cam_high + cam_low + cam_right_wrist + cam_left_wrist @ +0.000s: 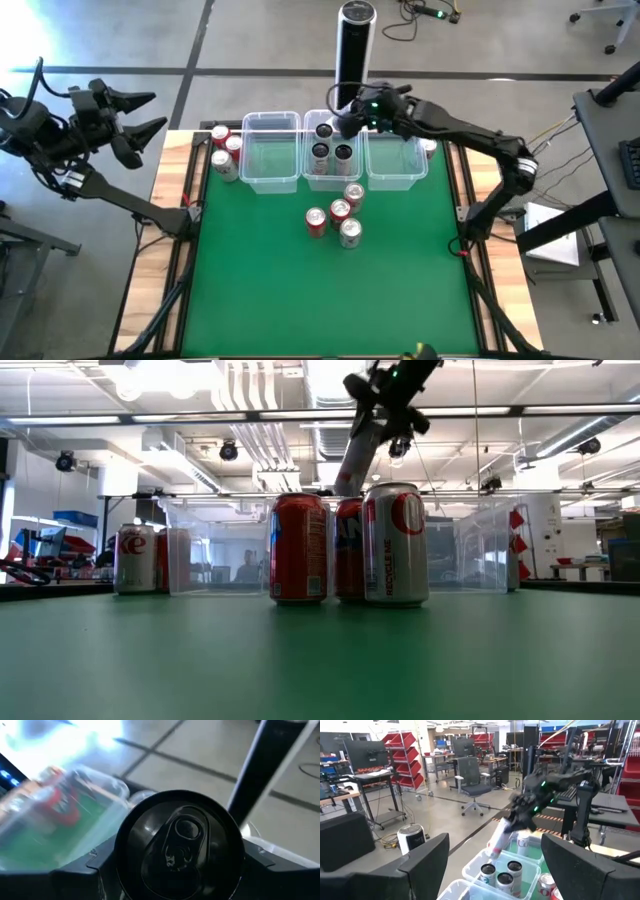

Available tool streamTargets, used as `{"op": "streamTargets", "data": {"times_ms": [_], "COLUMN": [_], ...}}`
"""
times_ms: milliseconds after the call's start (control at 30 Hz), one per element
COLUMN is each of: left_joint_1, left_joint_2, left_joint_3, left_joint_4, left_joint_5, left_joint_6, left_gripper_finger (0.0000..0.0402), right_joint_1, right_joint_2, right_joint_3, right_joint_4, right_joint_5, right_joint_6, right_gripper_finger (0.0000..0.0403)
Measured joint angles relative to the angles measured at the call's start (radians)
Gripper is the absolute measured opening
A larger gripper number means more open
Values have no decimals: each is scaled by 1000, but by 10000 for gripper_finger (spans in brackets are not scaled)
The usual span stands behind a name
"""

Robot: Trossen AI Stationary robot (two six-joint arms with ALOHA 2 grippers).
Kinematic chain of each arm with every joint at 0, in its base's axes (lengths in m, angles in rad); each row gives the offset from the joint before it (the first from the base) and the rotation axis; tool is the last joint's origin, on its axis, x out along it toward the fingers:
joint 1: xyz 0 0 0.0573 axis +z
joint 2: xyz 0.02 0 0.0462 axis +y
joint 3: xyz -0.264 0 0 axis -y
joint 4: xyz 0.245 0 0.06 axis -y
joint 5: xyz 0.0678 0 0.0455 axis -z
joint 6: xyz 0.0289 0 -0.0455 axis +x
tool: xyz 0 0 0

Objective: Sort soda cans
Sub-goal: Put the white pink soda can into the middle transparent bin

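Note:
Three clear bins stand in a row at the table's far edge. The middle bin [330,183] holds three dark-topped soda cans [331,146]. My right gripper [347,122] hovers over this bin's far end, shut on another dark-topped can [501,839]. Several red and silver cans [340,212] stand upright on the green mat in front of the bins. More cans [226,152] stand left of the left bin [270,117]. My left gripper [148,112] waits open, off the table's far left corner. My right gripper pinches the can between its two fingers [102,870], which lie along the can's side walls at its top end [125,851]; the dark top faces back toward the wrist. The can hangs tilted below the fingers, lifted clear, its bottom end [494,852] above the middle bin.
A tall black-and-silver post [355,40] stands just behind the bins, close to my right gripper. One can [428,148] shows at the right bin's [395,184] right end. The near half of the green mat [330,300] carries nothing.

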Motion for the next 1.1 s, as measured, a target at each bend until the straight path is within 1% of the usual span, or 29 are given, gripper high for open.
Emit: {"op": "streamTargets", "data": {"times_ms": [67, 167, 333, 367, 500, 567, 633, 800, 1100], "left_joint_1": [0, 0, 0, 0, 0, 0, 0, 0, 0], "left_joint_2": [0, 1, 3, 4, 5, 5, 5, 5, 8], "left_joint_3": [0, 0, 0, 0, 0, 0, 0, 0, 0], "left_joint_4": [6, 11, 11, 11, 12, 13, 13, 13, 13], "left_joint_5": [0, 0, 0, 0, 1, 0, 1, 1, 0], "left_joint_6": [-1, -1, -2, -4, -29, -40, -51, -54, -50], "left_gripper_finger": [300, 300, 300, 300, 300, 300, 300, 300, 300], "right_joint_1": [-4, -19, -63, -71, -98, -110, -124, -147, -157], "right_joint_2": [45, 116, 238, 262, 343, 373, 401, 464, 516], "right_joint_3": [39, 143, 312, 342, 431, 452, 463, 465, 465], "right_joint_4": [-45, -155, -306, -327, -408, -422, -418, -418, -404], "right_joint_5": [-2, -55, -214, -229, -233, -241, -286, -343, -356], "right_joint_6": [-36, -119, -258, -284, -348, -358, -360, -330, -346], "right_gripper_finger": [249, 249, 249, 249, 249, 249, 249, 249, 249]}}
